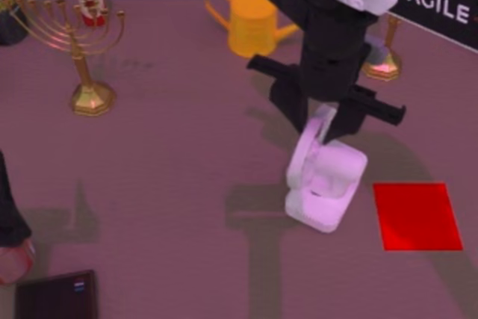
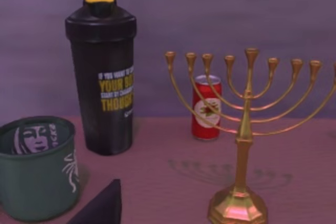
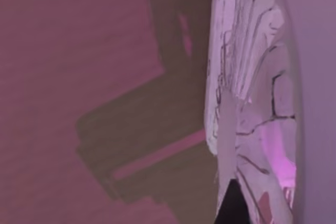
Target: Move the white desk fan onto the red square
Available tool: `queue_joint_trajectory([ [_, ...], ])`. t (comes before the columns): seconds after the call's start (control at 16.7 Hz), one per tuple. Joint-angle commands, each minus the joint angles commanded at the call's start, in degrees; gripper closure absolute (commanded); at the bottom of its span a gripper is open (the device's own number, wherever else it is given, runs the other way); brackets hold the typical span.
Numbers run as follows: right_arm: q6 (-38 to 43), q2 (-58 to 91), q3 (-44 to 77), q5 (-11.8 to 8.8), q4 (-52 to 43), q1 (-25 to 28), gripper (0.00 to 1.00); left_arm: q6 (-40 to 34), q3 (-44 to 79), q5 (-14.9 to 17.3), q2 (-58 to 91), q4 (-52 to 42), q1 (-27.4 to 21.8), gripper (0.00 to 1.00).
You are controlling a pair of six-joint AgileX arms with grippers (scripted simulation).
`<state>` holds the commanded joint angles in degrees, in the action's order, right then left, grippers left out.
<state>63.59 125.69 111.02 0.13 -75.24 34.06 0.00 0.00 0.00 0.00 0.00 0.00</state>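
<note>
Now the right end effector (image 1: 323,126) sits at the white desk fan's (image 1: 323,177) head; whether it grips, I cannot tell. Next, I judge, comes carrying it right onto the red square (image 1: 416,216). Left arm idles at the left edge.

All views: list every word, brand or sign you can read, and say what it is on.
"AGILE", cut off by the frame edge: white letters on the black panel at the top view's upper right.
"YOUR BO…", "THOUGH…": yellow print on the black shaker bottle; the smaller white lines are too small to read.
Siren logo, with part of a word, "…CKS": green cup.
Red can: round emblem, unreadable.
</note>
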Motion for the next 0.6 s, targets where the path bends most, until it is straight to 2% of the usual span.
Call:
queue_joint_trajectory([
  [0.6, 0.03, -0.25, 0.92, 0.0, -0.98, -0.05, 1.0, 0.0, 0.0, 0.0, 0.0, 0.0, 0.0, 0.0],
])
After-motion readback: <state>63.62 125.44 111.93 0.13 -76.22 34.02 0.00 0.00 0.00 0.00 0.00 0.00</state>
